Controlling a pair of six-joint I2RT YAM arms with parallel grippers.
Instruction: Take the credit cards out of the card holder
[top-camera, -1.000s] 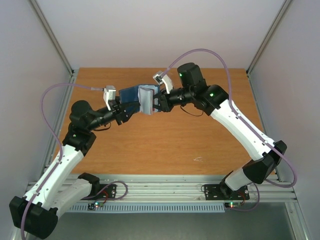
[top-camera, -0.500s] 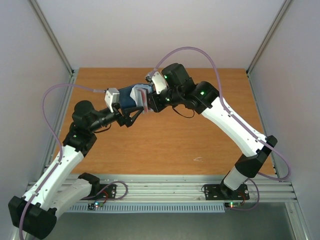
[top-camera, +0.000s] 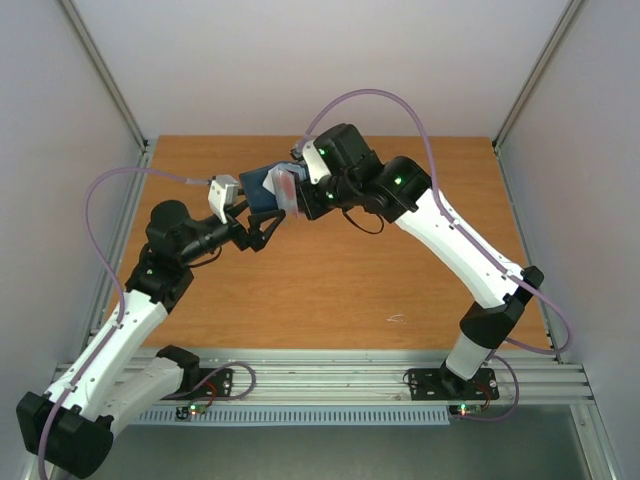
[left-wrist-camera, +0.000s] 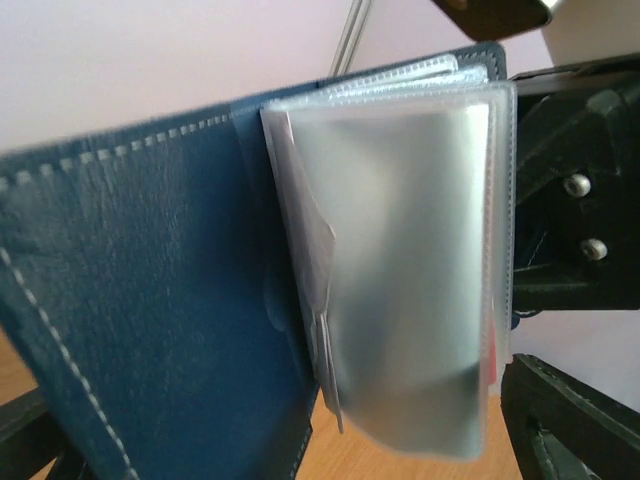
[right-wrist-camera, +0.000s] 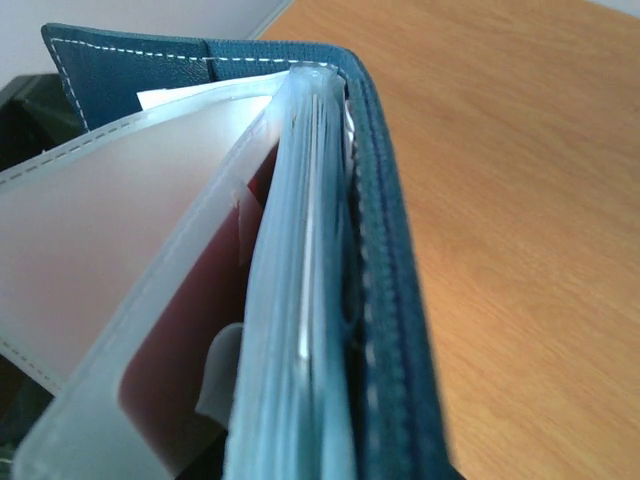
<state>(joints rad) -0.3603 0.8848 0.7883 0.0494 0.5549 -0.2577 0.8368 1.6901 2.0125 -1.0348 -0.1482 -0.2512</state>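
Top external, left gripper and right gripper at card holder, only right clamped

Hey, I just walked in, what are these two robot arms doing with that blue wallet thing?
Both arms meet over the far middle of the table, at the opened navy card holder. The left gripper is by its cover, and the right gripper is on the side with the clear sleeves. A red card sits inside a sleeve, and no card lies out on the table. The right gripper is clamped on the holder; the left gripper is open.
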